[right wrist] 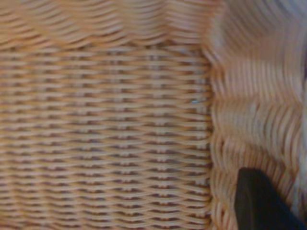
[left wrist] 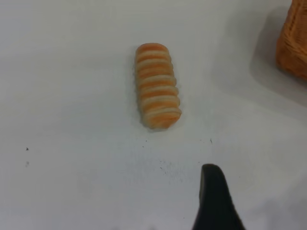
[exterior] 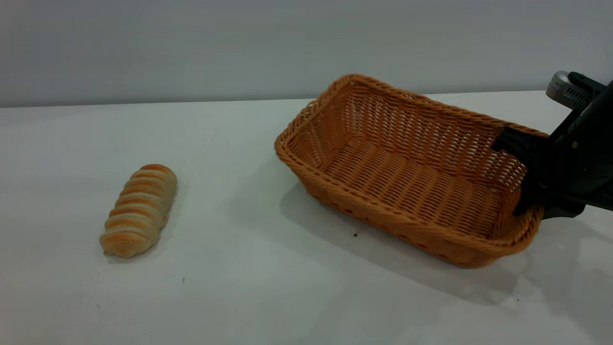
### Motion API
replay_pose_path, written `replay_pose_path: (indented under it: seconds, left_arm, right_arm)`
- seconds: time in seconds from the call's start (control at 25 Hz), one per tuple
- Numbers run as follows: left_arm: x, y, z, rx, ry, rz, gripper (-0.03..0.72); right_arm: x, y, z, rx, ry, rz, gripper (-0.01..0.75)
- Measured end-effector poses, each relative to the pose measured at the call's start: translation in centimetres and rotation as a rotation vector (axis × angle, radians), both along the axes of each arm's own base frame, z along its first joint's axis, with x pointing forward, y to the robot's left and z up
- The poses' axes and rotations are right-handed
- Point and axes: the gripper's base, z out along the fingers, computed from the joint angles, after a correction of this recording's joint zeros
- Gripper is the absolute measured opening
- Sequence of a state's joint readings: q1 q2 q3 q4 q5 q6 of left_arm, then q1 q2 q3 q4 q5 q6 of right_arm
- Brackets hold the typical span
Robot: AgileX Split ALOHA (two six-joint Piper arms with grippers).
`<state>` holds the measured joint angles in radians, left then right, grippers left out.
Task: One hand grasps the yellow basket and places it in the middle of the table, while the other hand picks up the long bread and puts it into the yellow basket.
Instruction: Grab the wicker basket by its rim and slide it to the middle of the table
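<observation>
1. The right pincer (exterior: 519, 177) reaches in from the right edge and grips the right end wall of the basket (exterior: 407, 177), one finger inside and the rest outside.
2. The basket sits at an angle on the white desk (exterior: 239, 287), right of centre, nothing in it.
3. The bread (exterior: 139, 210) lies on the desk at left, well apart from the basket.

A plain pale grey wall (exterior: 191, 48) stands behind the broad white table (exterior: 287, 297), whose surface carries a few tiny dark specks and soft shadows under even, diffuse light.
</observation>
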<state>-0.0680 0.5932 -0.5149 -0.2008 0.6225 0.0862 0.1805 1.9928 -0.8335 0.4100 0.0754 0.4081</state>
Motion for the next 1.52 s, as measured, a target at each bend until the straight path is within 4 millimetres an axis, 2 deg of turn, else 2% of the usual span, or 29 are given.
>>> replay_pose_path:
  seconds: [0.32,0.64,0.8,1.0,1.08,1.12,1.24,1.4,1.52]
  left_arm:
    - [0.0,0.0,0.0,0.0,0.0,0.0,0.511]
    - [0.0,0.0,0.0,0.0,0.0,0.0,0.511]
    - [0.0,0.0,0.0,0.0,0.0,0.0,0.511]
    - [0.0,0.0,0.0,0.0,0.0,0.0,0.511]
    - [0.0,0.0,0.0,0.0,0.0,0.0,0.511]
    - [0.0,0.0,0.0,0.0,0.0,0.0,0.511]
    - [0.0,0.0,0.0,0.0,0.0,0.0,0.511]
    - [0.4,0.0,-0.3,0.002,0.028,0.0,0.511]
    - [1.6,-0.1,-1.1,0.005,0.089,0.003,0.511]
  right_arm:
    - [1.7,1.6,1.4,-0.01,0.095,0.267,0.09]
    - [2.7,7.1,3.5,0.014,0.029,0.503,0.09]
    - [3.1,8.8,3.1,0.023,0.017,0.533,0.09]
    - [3.5,9.5,2.0,0.034,0.026,0.525,0.093]
    - [3.6,9.6,1.8,0.029,0.015,0.528,0.118]
    - [3.7,9.6,1.9,0.02,0.001,0.542,0.15]
    - [3.8,9.6,1.9,-0.005,-0.028,0.585,0.318]
    - [3.7,9.6,1.9,-0.02,-0.026,0.638,0.585]
    - [3.4,9.6,2.3,-0.054,-0.028,0.74,0.682]
